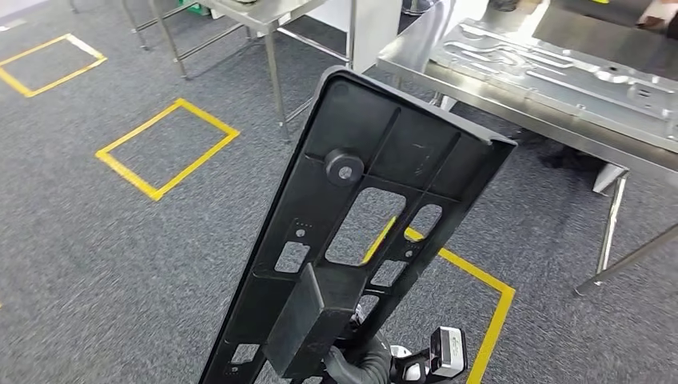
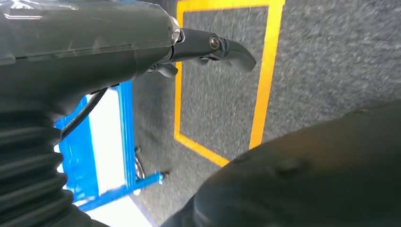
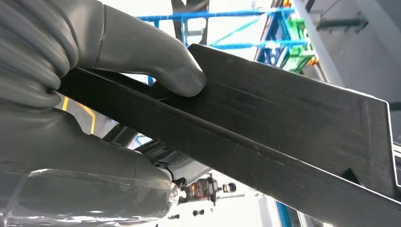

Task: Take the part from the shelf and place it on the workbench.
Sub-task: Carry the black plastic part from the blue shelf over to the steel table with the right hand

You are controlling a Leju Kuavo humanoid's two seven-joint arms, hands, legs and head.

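Head view: black part held up beside the workbench

Head view gives you the long black part (image 1: 352,216), a flat ribbed panel with cut-out windows and a round boss near its upper end. It stands tilted, its top end leaning toward the workbench (image 1: 448,72) and stopping just short of the bench's near edge, not touching it. The lower end of the part sits at the right hand (image 1: 360,364), whose grey ribbed cover you can see beneath a boxy block on the panel.

On the workbench lies a pressed metal sheet (image 1: 560,76), well apart from the part. The grey carpet around the bench carries yellow tape squares (image 1: 168,148); one of them lies under the part's lower half.

Right wrist view shows you the grip closely: the thick grey thumb (image 3: 156,59) presses on one face of the part (image 3: 283,132), and the rest of the hand (image 3: 85,156) lies against the other side, so the hand is clamped on the panel's edge. Blue framing (image 3: 227,19) shows beyond the part.

Left wrist view shows the left hand (image 2: 208,49) over the carpet, away from the bench. Its dark fingers (image 2: 234,52) hold nothing, and you can see that they are open, not curled.
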